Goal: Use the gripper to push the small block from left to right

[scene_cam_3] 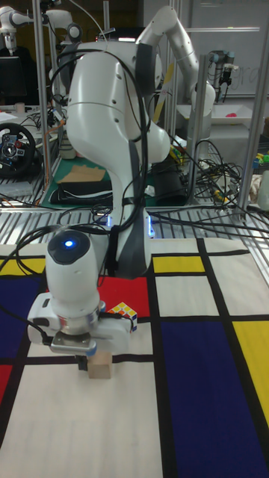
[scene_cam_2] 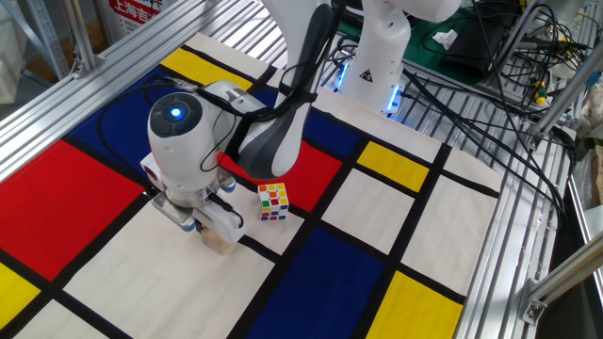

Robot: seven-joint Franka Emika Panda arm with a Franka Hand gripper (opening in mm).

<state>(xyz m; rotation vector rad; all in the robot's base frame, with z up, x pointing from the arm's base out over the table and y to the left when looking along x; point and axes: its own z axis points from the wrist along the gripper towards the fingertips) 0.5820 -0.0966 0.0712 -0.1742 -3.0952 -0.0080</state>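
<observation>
The small block [scene_cam_2: 218, 244] is a plain tan wooden cube on a white panel of the coloured cloth, also seen in the tall fixed view [scene_cam_3: 100, 367]. My gripper [scene_cam_2: 198, 224] hangs low under the boxy wrist, right against the block's left side [scene_cam_3: 81, 363]. Its dark fingers look closed together with nothing held between them, and the wrist hides most of them. The block's top is partly covered by the wrist in the fixed view.
A multicoloured puzzle cube [scene_cam_2: 273, 201] stands just behind and to the right of the block, also in the tall view [scene_cam_3: 123, 313]. The robot base [scene_cam_2: 377, 56] and loose cables [scene_cam_2: 490, 113] sit at the back. Aluminium rails [scene_cam_2: 513, 235] edge the table.
</observation>
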